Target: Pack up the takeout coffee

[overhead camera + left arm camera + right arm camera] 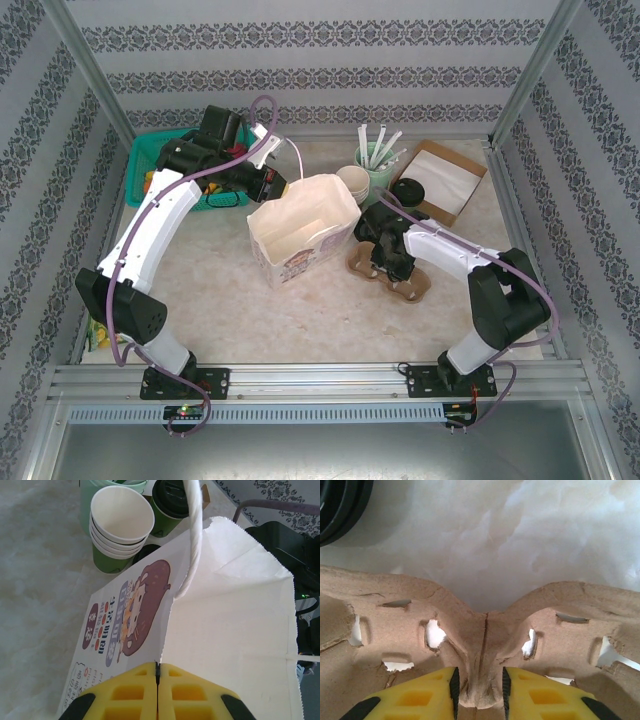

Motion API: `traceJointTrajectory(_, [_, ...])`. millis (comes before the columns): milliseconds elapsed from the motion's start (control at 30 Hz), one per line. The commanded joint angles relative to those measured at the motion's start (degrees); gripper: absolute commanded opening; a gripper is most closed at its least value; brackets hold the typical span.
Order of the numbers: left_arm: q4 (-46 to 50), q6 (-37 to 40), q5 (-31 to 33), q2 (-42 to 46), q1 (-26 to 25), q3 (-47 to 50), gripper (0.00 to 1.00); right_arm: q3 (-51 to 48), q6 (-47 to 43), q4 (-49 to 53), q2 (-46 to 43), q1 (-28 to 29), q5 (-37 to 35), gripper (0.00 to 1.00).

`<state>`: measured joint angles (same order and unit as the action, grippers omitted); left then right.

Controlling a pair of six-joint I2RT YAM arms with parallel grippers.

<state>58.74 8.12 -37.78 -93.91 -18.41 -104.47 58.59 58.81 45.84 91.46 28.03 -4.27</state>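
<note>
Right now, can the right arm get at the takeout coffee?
Probably yes. The takeout coffee stands beyond the right gripper, with nothing between them; but its jaws straddle the ridge of the cup carrier and must leave it first.

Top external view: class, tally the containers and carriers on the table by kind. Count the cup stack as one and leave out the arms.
Bag: 1
Carrier: 1
Lidded coffee: 2
Cup stack: 1
Straw tumbler: 1
Basket: 1
Flat box: 1
Total: 8
</note>
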Motion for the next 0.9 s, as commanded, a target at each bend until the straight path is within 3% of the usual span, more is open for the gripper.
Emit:
traceJointTrajectory(0, [0.2,0.9,-1.7,-0.1,-0.4,-0.3,0.01,-0.6,0.7,-0.6,1.2,0.7,-1.5,0.3])
traceJointTrajectory(233, [0.2,1.0,-2.1,0.0,-0.5,-0.1,0.01,-1.5,1.2,-1.4,1.4,0.7,-1.1,0.31])
traceJointTrajectory(567, [0.2,0.4,-2.7,0.0,-0.4,-0.6,0.0,-1.7,0.0,1.6,-3.9,0.7,-5.8,0.05])
traceJointTrajectory(867, [1.0,-0.7,-3.1,-0.4,-0.5,-0.7,0.0,3.0,-9.9,12.0,-15.4,-3.3,-8.3,0.0])
